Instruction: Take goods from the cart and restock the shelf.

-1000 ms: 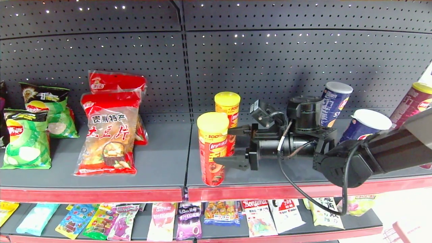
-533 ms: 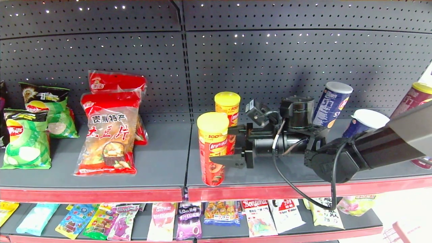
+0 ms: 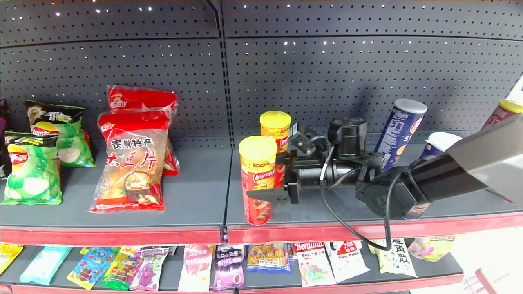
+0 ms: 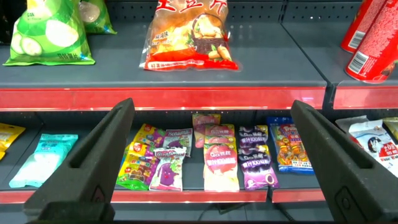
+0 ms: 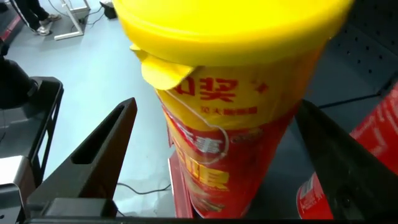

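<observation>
A red chip can with a yellow lid [image 3: 257,179] stands upright near the front edge of the grey shelf [image 3: 196,196]. A second, matching can [image 3: 276,126] stands behind it. My right gripper [image 3: 273,176] comes in from the right at mid-height of the front can and is open, with one finger in front of the can and one behind it. In the right wrist view the can [image 5: 230,124] sits between the spread fingers [image 5: 93,155] with a gap on each side. My left gripper [image 4: 212,106] hangs open and holds nothing, below the shelf's red front edge [image 4: 186,98].
Two blue cans [image 3: 398,122] lean on the shelf behind my right arm, and a maroon can [image 3: 500,114] stands at the far right. Red snack bags [image 3: 132,163] and green chip bags [image 3: 32,167] stand to the left. Several small packs [image 3: 229,265] lie on the lower shelf.
My right arm has slid left along the shelf, so its open fingers now stand on either side of the front can. The cans and bags have not moved.
</observation>
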